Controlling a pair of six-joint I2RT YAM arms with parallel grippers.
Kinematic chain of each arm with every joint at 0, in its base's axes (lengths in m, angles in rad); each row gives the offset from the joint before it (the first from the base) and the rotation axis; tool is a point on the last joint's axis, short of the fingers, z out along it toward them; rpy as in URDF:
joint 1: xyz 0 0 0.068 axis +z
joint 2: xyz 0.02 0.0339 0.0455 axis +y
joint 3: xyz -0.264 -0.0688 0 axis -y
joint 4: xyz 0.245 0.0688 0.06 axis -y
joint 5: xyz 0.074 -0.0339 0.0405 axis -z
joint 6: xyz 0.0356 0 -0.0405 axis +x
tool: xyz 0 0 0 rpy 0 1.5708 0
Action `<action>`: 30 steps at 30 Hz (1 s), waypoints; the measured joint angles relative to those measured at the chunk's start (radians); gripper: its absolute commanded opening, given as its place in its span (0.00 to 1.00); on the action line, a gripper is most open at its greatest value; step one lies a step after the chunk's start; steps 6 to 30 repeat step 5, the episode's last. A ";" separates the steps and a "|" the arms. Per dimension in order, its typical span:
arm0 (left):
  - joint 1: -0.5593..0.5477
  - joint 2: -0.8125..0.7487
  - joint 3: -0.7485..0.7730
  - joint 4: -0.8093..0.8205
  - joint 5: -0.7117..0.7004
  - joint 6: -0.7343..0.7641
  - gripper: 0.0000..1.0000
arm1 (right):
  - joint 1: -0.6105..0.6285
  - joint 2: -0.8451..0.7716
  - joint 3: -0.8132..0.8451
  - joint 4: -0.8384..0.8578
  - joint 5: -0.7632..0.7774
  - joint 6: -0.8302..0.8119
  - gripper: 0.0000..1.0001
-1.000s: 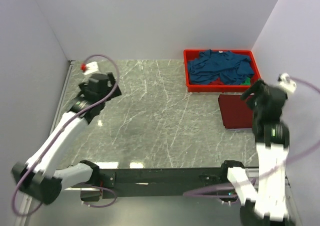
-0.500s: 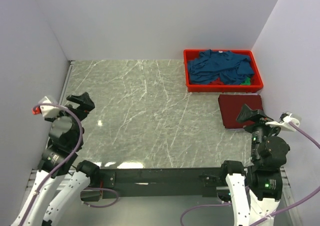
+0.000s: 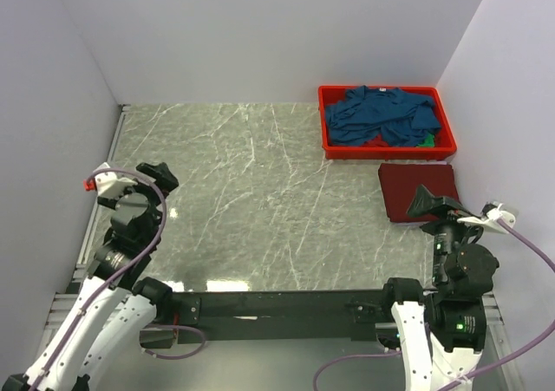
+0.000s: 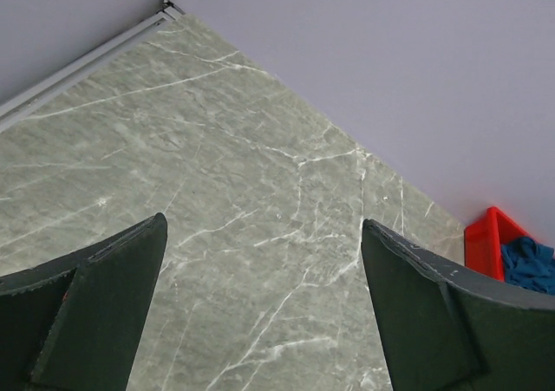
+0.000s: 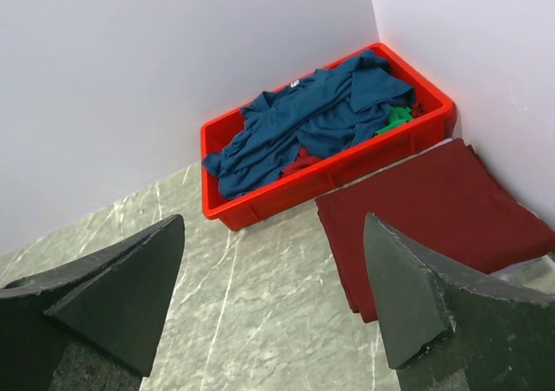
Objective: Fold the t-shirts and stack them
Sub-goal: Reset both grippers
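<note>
A folded dark maroon t-shirt [image 3: 416,187] lies flat on the table at the right, just in front of the red bin; it also shows in the right wrist view [image 5: 425,213]. Teal-blue t-shirts [image 3: 381,118] are heaped in the bin, seen too in the right wrist view [image 5: 303,118], with bits of green and maroon cloth among them. A lavender shirt's edge shows under the folded maroon one. My left gripper [image 3: 154,176] is open and empty above the left side of the table [image 4: 260,235]. My right gripper [image 3: 434,204] is open and empty, at the near edge of the maroon shirt [image 5: 273,226].
The red plastic bin [image 3: 328,122] stands at the back right corner against the walls, also in the right wrist view [image 5: 260,205]. Its corner shows in the left wrist view [image 4: 486,235]. Walls close the table on the left, back and right. The grey marble tabletop [image 3: 251,183] spans the middle.
Both arms pulled back from the table toward their bases over the last second. The left gripper has since shifted slightly right. The shirts did not move.
</note>
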 measured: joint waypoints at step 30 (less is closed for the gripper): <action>0.000 0.046 0.000 0.049 0.002 0.010 0.99 | 0.000 -0.014 -0.005 0.000 0.007 -0.006 0.91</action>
